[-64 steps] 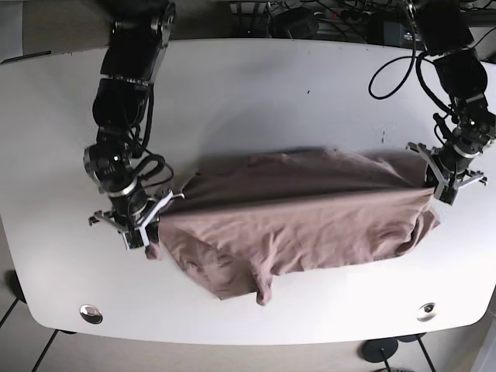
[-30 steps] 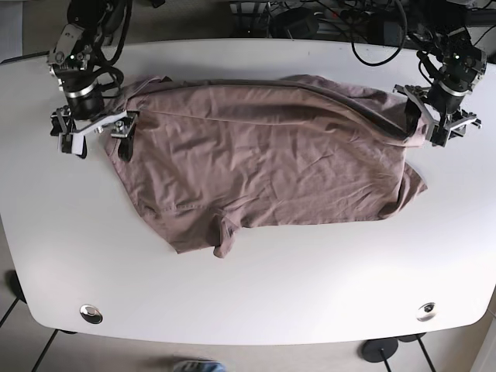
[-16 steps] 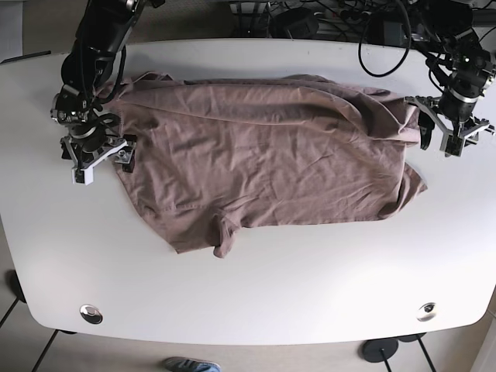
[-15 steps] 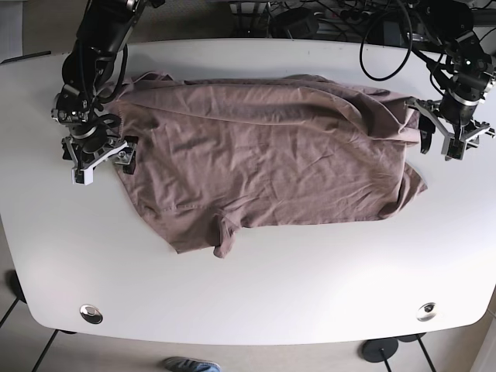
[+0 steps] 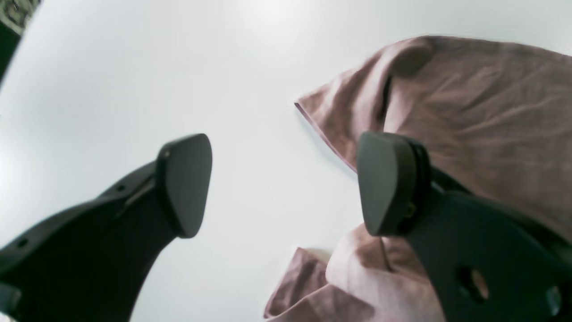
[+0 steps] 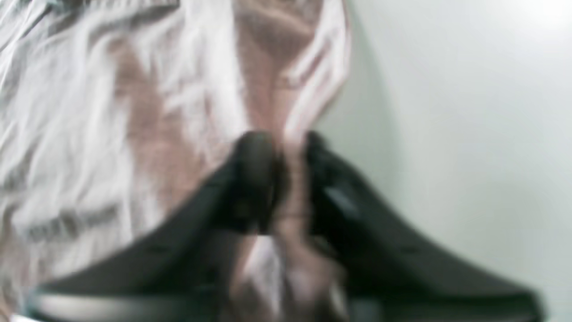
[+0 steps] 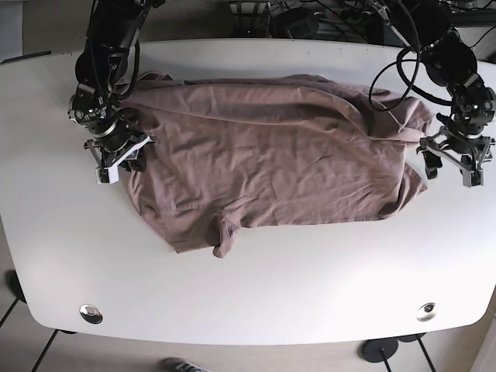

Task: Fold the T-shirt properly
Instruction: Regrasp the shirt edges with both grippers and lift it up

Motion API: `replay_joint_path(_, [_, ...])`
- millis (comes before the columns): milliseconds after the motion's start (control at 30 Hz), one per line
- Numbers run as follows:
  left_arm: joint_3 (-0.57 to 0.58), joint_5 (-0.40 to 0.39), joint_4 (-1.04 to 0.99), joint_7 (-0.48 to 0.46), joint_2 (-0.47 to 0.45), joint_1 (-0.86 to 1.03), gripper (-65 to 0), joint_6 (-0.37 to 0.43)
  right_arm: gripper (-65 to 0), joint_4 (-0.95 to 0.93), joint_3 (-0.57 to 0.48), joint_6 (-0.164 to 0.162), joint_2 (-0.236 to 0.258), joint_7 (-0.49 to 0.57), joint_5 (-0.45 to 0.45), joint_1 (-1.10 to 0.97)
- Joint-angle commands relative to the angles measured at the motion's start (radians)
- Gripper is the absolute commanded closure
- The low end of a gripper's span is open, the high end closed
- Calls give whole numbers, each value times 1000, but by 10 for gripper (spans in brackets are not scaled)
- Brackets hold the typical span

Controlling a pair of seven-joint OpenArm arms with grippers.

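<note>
A mauve T-shirt [image 7: 271, 163] lies spread and wrinkled across the white table [image 7: 256, 310], with a bunched fold at its near edge. In the base view my right gripper [image 7: 116, 157] sits at the shirt's left edge. In the blurred right wrist view it [image 6: 288, 174] is closing with shirt fabric [image 6: 178, 103] between the jaws. My left gripper [image 7: 452, 159] is just off the shirt's right edge. In the left wrist view it [image 5: 283, 183] is open and empty over bare table, with the shirt's corner [image 5: 469, 103] beside its right finger.
Cables and dark gear [image 7: 325, 19] lie beyond the table's far edge. Two round metal grommets [image 7: 91, 313] [image 7: 426, 311] sit near the front edge. A shoe [image 7: 182, 364] shows on the floor below the table.
The shirt was drawn out flat toward the far side. In the last half second my left gripper moved nearer and off the shirt's right edge; my right gripper shifted inward along the left edge.
</note>
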Motion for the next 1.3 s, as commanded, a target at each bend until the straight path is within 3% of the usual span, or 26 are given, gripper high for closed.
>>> replay_joint_path(33, [15, -11, -77, -18, -20, -52, -479, 4, -21, 1, -3, 3, 3, -42, -14, 4])
replay_joint_path(200, [67, -11, -247, -26, -18, -119, -478, 2, -25, 2, -3, 3, 3, -42, -14, 16])
replay_joint_path(400, [72, -11, -452, -107, -20, -188, -478, 4, -25, 4, -3, 2, 1, -42, -14, 19])
replay_joint_path(700, [70, -13, -631, -129, -80, -259, -468, 5, -25, 5, -2, 2, -16, -42, -14, 32])
replay_joint_path(867, [73, -11, -740, -130, -104, -307, -244, 4, -25, 5, -2, 2, -19, -42, -14, 33])
replay_joint_path(967, [92, -11, -746, -185, -110, -310, -47, 4, -24, 5, -2, 2, -19, -42, -14, 33])
replay_joint_path(1000, [118, -11, -743, -199, -112, -307, -14, 4, -22, 5, -2, 3, -19, -42, -14, 33])
replay_joint_path(1133, [133, -16, -631, -201, -129, -297, 0, -4, -21, 78, -2, 6, -22, -40, -14, 24])
replay_joint_path(1300, [142, -16, -258, -198, -126, -184, 0, -4, -21, 289, -14, 6, -46, -48, -15, -25])
